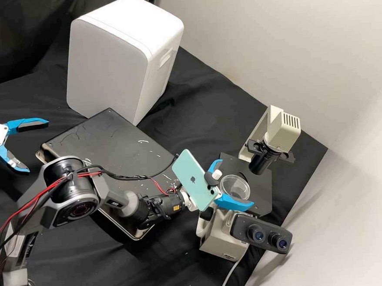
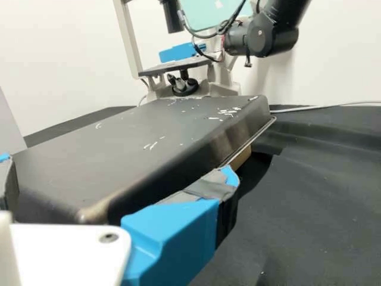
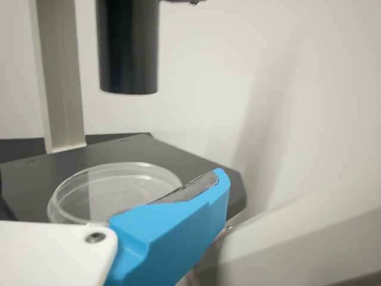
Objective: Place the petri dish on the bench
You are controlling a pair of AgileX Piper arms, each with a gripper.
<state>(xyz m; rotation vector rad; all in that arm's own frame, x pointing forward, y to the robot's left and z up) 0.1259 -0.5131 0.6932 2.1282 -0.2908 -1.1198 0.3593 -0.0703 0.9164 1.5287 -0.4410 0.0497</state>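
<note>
A clear petri dish (image 1: 238,190) lies on the black stage (image 1: 258,199) of a microscope at the bench's right side. My right gripper (image 1: 234,182) is open, one blue finger on each side of the dish. In the right wrist view the dish (image 3: 113,187) rests on the stage (image 3: 196,167) just beside one blue finger (image 3: 172,226); I cannot tell whether they touch. My left gripper (image 1: 35,145) hangs open and holds nothing at the bench's left edge, next to a black tray (image 1: 108,144). The tray (image 2: 137,155) lies just past that gripper's finger (image 2: 172,238) in the left wrist view.
A tall white box (image 1: 119,56) stands at the back behind the tray. The microscope's condenser (image 1: 260,162) hangs close above the dish, and its eyepieces (image 1: 265,236) jut toward the front. A teal phone (image 1: 195,179) sits on the right wrist. A wall rises to the right.
</note>
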